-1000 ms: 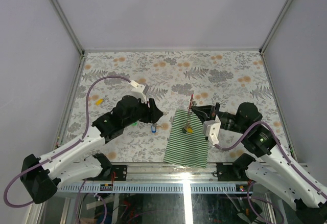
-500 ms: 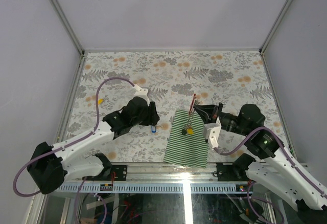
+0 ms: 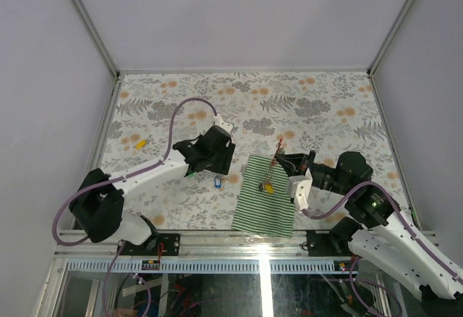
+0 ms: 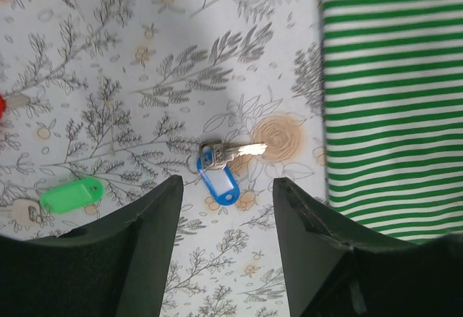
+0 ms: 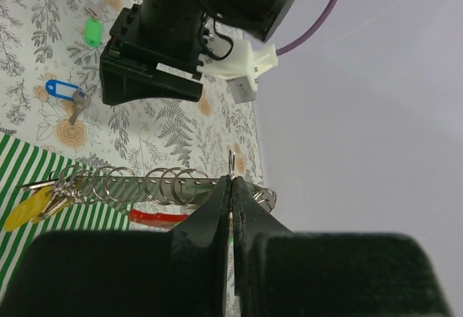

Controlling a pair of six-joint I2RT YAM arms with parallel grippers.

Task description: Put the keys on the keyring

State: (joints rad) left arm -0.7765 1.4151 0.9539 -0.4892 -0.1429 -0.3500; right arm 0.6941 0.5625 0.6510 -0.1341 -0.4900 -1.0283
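Observation:
The keyring [image 5: 145, 185], a grey strip strung with several wire rings and a red clip [image 5: 159, 218], hangs above the striped cloth. My right gripper [image 5: 231, 187] is shut on one of its rings; a yellow-tagged key [image 5: 27, 208] hangs at its far end. In the top view the keyring [image 3: 273, 165] slants down from the right gripper [image 3: 283, 159]. A blue-tagged key [image 4: 217, 176] lies on the table just ahead of my open left gripper [image 4: 228, 183], nothing between the fingers. From above, the left gripper [image 3: 217, 159] hovers just behind the blue key [image 3: 218, 181].
A green tag [image 4: 71, 194] lies left of the blue key, and a red tag [image 4: 1, 103] shows at the left edge. Another yellow tag [image 3: 141, 143] lies far left. The green-and-white striped cloth [image 3: 264, 197] covers the near middle of the floral table [image 3: 325, 107].
My left arm has lowered its gripper toward the blue-tagged key. The right gripper with the keyring has shifted slightly right and stays shut.

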